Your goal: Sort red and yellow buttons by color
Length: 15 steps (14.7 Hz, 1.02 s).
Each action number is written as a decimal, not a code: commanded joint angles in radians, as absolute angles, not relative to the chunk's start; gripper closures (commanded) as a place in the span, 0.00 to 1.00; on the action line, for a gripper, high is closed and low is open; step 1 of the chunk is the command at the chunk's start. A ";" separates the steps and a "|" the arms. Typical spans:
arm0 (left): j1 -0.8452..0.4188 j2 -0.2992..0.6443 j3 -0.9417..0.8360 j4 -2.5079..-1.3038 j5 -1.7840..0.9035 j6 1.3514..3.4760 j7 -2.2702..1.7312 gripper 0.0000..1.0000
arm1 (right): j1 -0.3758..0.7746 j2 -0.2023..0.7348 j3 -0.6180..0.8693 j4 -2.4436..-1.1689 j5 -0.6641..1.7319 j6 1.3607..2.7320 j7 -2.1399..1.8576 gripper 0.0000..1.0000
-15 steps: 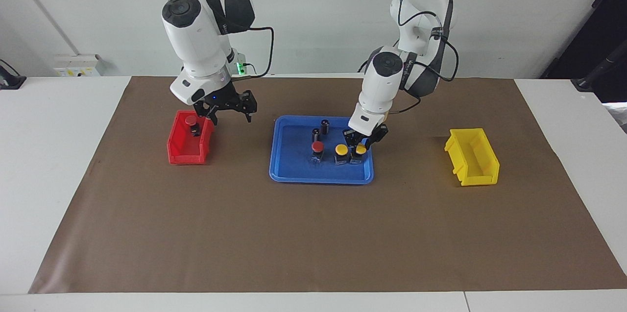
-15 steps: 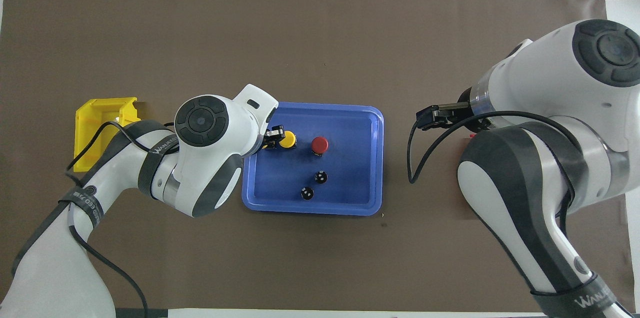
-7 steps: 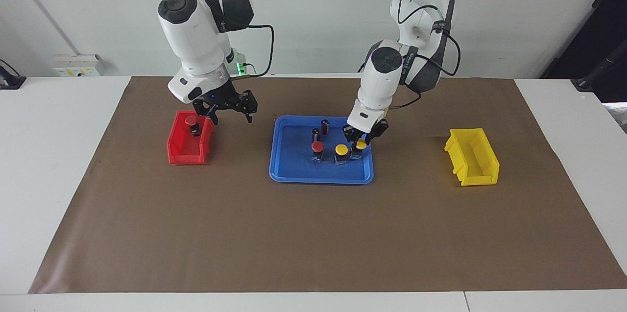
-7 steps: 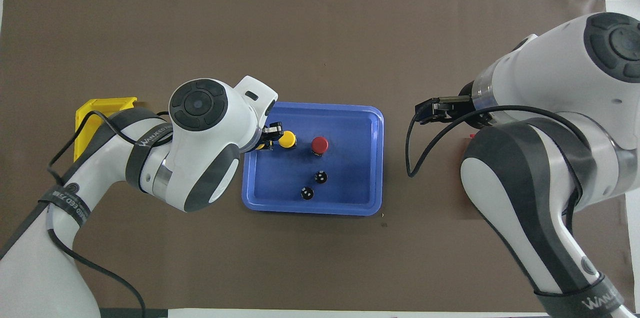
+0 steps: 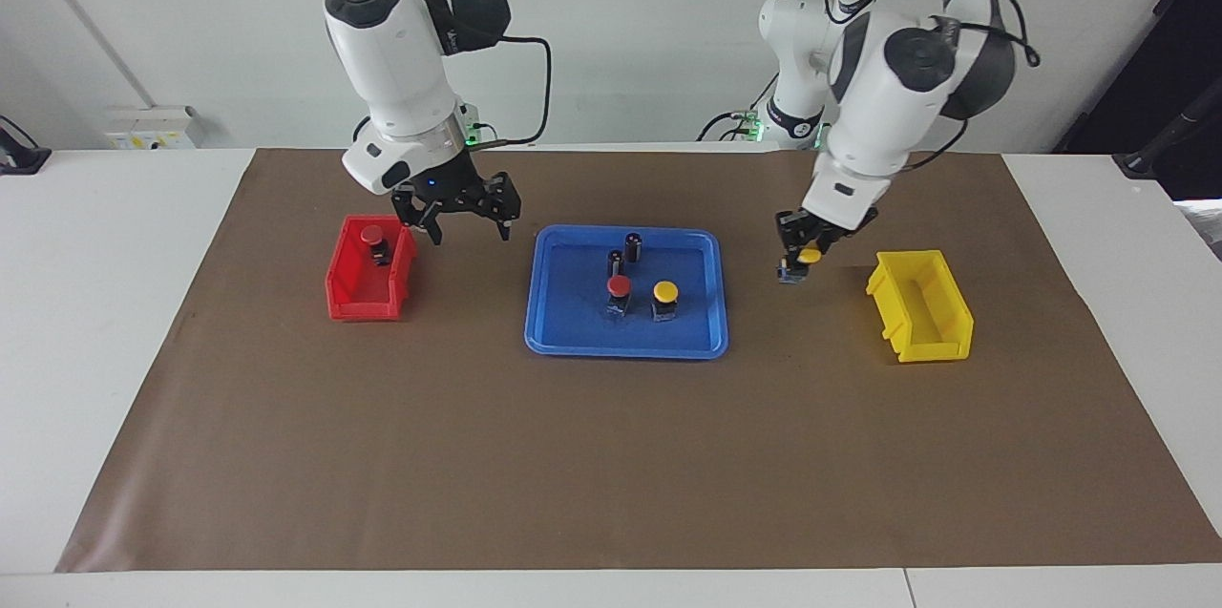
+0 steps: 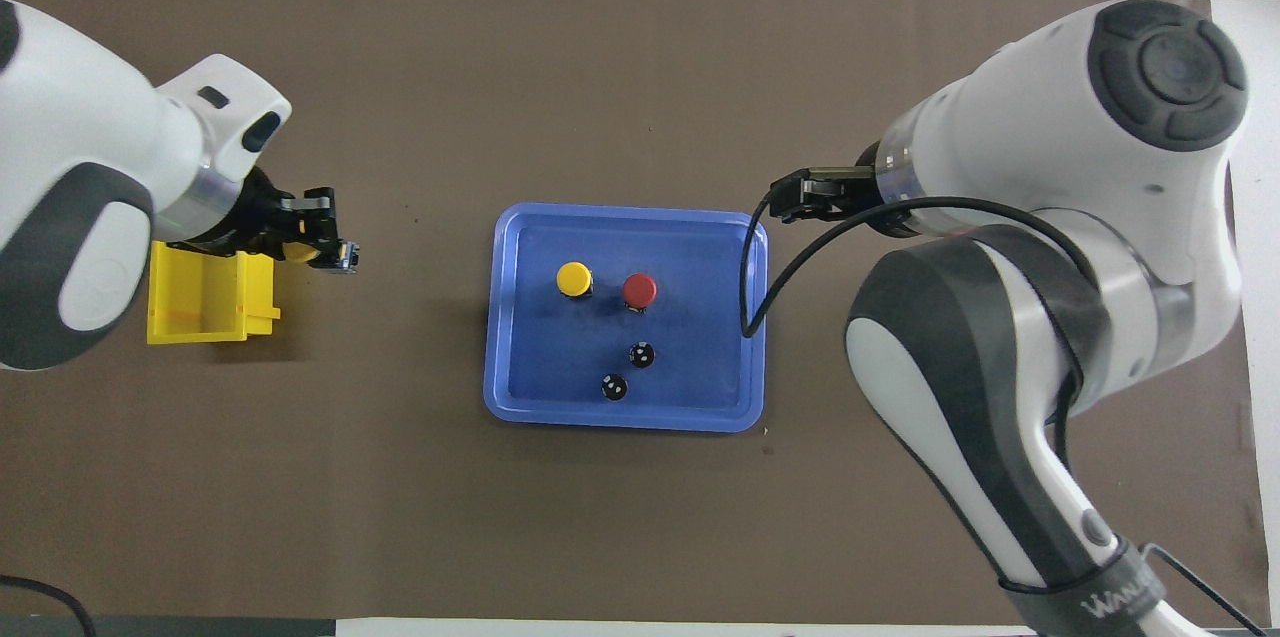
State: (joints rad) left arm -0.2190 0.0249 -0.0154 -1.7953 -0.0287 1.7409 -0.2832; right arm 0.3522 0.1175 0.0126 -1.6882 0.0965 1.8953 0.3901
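My left gripper is shut on a yellow button and holds it in the air over the brown mat between the blue tray and the yellow bin; it also shows in the overhead view. A red button and a second yellow button stand in the tray. Another red button sits in the red bin. My right gripper is open and empty, raised between the red bin and the tray.
Two small dark cylinders stand in the tray, nearer to the robots than the buttons. A brown mat covers the table. In the overhead view the right arm hides the red bin.
My left gripper has lifted one yellow button out of the tray and carried it toward the yellow bin. My right gripper has moved a little toward the tray.
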 commanded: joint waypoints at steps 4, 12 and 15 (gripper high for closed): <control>0.006 -0.021 -0.020 -1.830 0.037 1.696 0.029 0.98 | 0.556 0.385 0.011 -1.526 0.009 2.006 0.659 0.01; 0.091 -0.034 -0.021 -2.049 0.052 1.922 -0.125 0.98 | 0.601 0.466 0.012 -1.580 -0.038 2.079 0.784 0.09; 0.086 -0.026 -0.025 -2.088 0.052 1.980 -0.146 0.98 | 0.598 0.465 0.012 -1.598 -0.020 2.082 0.807 0.13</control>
State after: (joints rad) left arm 0.0947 -0.0037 -0.0245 -2.0431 0.0300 1.9350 -0.1136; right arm 0.6083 0.4734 0.0060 -1.5772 -0.0314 2.0804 0.7816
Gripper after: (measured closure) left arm 0.581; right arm 0.115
